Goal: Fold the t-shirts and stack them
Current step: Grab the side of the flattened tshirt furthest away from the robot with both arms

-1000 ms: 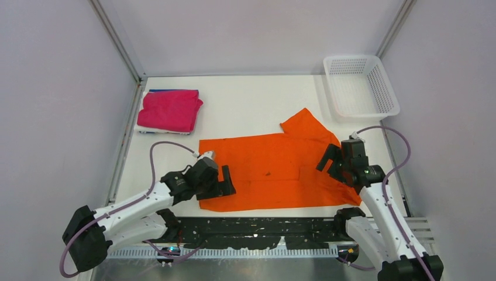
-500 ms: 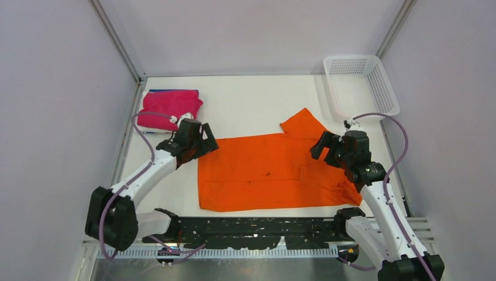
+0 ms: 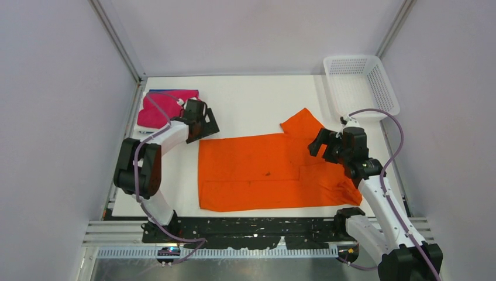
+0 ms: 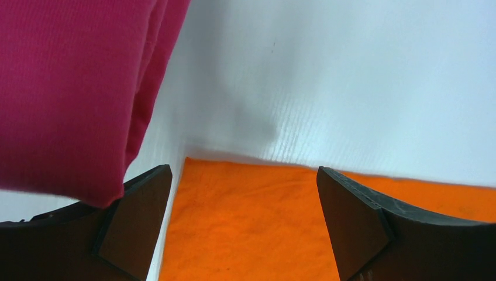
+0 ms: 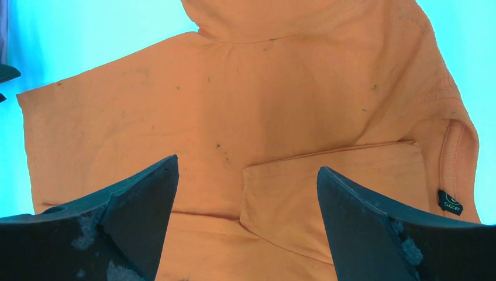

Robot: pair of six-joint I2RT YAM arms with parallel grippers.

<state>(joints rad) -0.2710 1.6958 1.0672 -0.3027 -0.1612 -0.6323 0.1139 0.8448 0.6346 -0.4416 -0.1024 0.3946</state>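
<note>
The orange t-shirt (image 3: 266, 170) lies flat on the white table, its near part folded over, one sleeve sticking out at the far right. The folded magenta-pink shirt (image 3: 158, 108) sits at the far left with a blue edge (image 3: 157, 91) showing behind it. My left gripper (image 3: 206, 130) is open and empty at the orange shirt's far-left corner (image 4: 234, 193), with the pink shirt (image 4: 70, 88) at its left. My right gripper (image 3: 321, 146) is open and empty above the orange shirt's right side, near the folded sleeve (image 5: 327, 187).
A white mesh basket (image 3: 360, 85) stands at the far right corner. Grey walls enclose the table on three sides. A black rail (image 3: 251, 228) runs along the near edge.
My left arm has swung from the shirt's near-left edge up to its far-left corner by the pink shirt. My right gripper has moved slightly away and left.
</note>
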